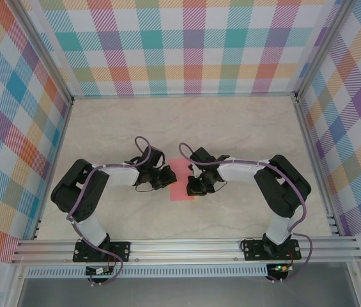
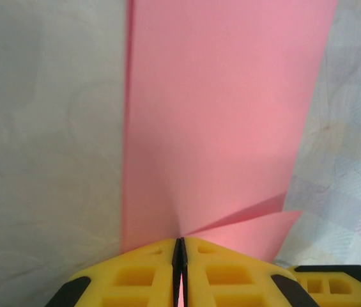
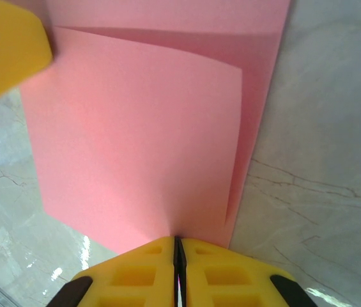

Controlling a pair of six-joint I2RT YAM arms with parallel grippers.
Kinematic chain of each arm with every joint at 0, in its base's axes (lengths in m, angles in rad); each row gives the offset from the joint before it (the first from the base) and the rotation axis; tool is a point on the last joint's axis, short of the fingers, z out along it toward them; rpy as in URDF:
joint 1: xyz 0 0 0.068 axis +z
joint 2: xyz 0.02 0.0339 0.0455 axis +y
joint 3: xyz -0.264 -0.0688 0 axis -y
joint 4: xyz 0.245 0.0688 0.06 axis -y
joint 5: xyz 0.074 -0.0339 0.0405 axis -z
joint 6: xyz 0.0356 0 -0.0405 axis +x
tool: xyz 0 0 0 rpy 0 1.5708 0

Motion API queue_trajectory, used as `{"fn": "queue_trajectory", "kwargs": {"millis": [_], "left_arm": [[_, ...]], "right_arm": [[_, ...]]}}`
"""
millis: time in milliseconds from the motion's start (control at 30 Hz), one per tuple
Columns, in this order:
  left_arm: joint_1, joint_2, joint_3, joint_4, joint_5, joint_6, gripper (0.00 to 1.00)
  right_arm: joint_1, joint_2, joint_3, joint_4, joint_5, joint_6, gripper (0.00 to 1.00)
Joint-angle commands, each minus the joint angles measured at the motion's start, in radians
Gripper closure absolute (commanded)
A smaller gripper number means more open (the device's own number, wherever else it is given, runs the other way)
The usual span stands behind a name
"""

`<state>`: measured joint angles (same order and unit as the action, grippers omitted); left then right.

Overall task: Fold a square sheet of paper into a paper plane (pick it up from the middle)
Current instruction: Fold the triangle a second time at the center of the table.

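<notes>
two matching arms on show: the left arm [image 1: 113,174] and the right arm [image 1: 244,171] each carry a white link between chunky black joint housings. a purple cable [image 1: 137,144] loops just behind the left gripper [image 1: 167,179], and a second one [image 1: 181,149] behind the right gripper [image 1: 192,187]. at the far end from the grippers sit black base plates [image 1: 101,251]. up close, the left fingers [image 2: 135,275] are bright yellow with square moulded pockets and black side trim, and the right fingers [image 3: 218,275] look the same.

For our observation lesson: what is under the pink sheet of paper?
The marbled table shows around the square sheet of paper; the part directly beneath it is covered, so unseen.
</notes>
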<state>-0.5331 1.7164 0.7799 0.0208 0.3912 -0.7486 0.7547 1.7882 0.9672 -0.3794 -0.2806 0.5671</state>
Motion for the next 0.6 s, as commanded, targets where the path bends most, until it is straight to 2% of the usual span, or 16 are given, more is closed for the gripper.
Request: {"fn": "queue_trajectory", "kwargs": {"millis": [0, 133, 267, 400, 567], "left_arm": [[0.069, -0.006, -0.003, -0.122, -0.151, 0.047, 0.88], [0.081, -0.045, 0.016, -0.153, -0.146, 0.078, 0.88], [0.075, -0.131, 0.009, -0.110, -0.063, 0.081, 0.87], [0.034, -0.227, -0.013, -0.078, -0.035, 0.070, 0.87], [-0.023, -0.201, -0.041, -0.015, 0.010, 0.030, 0.87]], "right_arm": [[0.006, 0.081, -0.065, -0.136, 0.143, 0.000, 0.89], [0.005, 0.080, -0.065, -0.135, 0.143, -0.001, 0.89], [0.006, 0.076, -0.064, -0.137, 0.139, 0.000, 0.89], [0.006, 0.074, -0.068, -0.134, 0.136, 0.002, 0.89], [0.006, 0.081, -0.068, -0.132, 0.133, 0.004, 0.90]]}}
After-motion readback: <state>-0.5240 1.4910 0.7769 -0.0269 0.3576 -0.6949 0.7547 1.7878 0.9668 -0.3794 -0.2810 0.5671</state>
